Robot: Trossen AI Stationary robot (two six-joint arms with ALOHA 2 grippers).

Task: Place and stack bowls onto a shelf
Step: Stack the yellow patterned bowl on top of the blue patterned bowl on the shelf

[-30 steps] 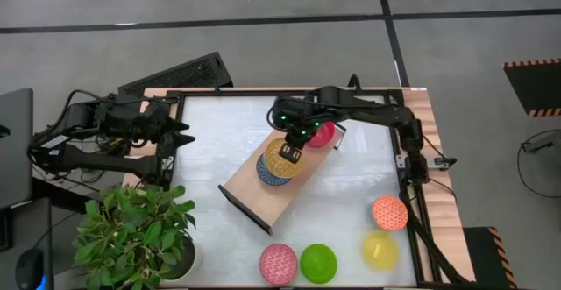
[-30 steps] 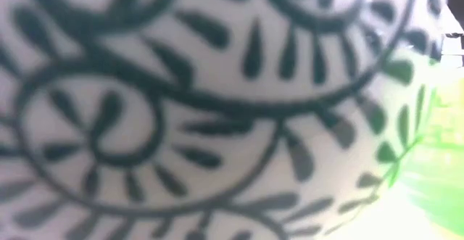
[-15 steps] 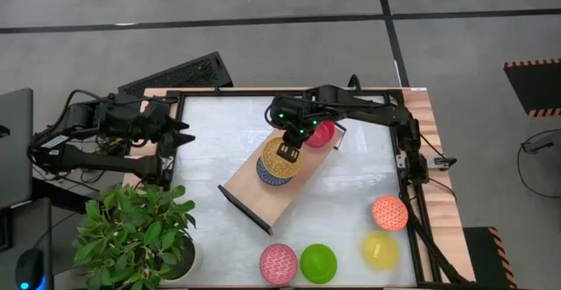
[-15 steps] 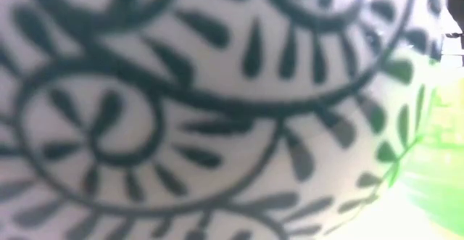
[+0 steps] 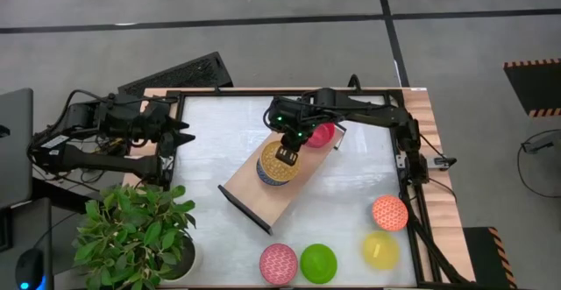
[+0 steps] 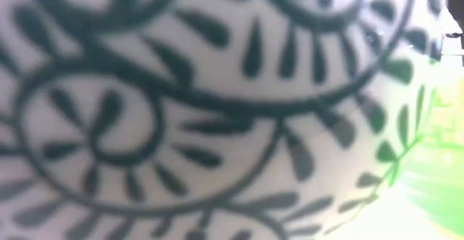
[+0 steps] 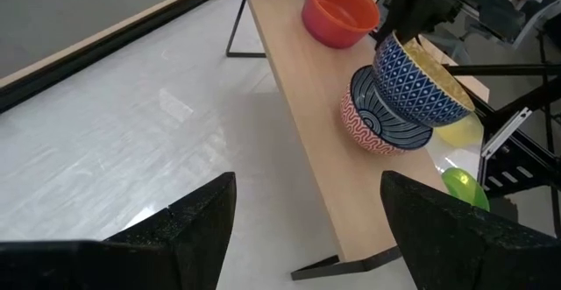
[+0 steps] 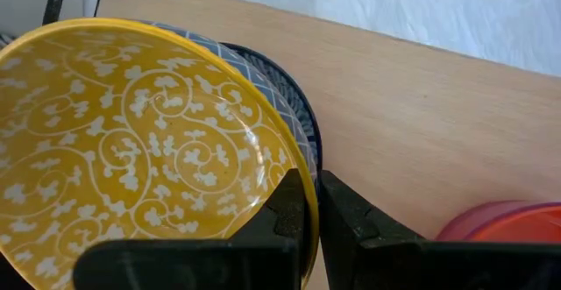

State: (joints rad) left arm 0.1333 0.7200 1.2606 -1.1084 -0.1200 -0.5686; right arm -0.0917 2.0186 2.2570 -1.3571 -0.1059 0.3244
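Note:
The shelf (image 5: pixel 263 192) is a light-wood board lying aslant in the middle of the table. At its far end stands a red bowl (image 5: pixel 323 135). At its middle stands a red-patterned bowl (image 7: pixel 368 134) with a dark blue inside (image 7: pixel 386 115). On top sits a blue-lattice bowl with a yellow inside (image 7: pixel 419 84), with my right gripper (image 8: pixel 311 204) shut on it. My left gripper (image 5: pixel 181 135) waits open at the table's left edge. Pink (image 5: pixel 278 263), green (image 5: pixel 318 263), yellow (image 5: pixel 379 249) and orange (image 5: pixel 389 212) bowls stand on the table near the front. My right gripper pinches the yellow-inside bowl's rim (image 8: pixel 296 178) on its far side, one finger inside the bowl and one outside. The fingers come slanting down from the far right. The bowl sits tilted, its base down in the red-patterned bowl (image 8: pixel 302 115) below it.
A potted plant (image 5: pixel 131 229) stands at the near left corner, and its patterned pot (image 6: pixel 217 109) fills the low view. A black mesh-topped box lies beyond the far left edge. Black frame bars (image 5: pixel 405 163) run along the table's right side.
The held bowl has shifted a little toward the shelf's near left end. It now covers the bowl below, which showed beside it a second ago.

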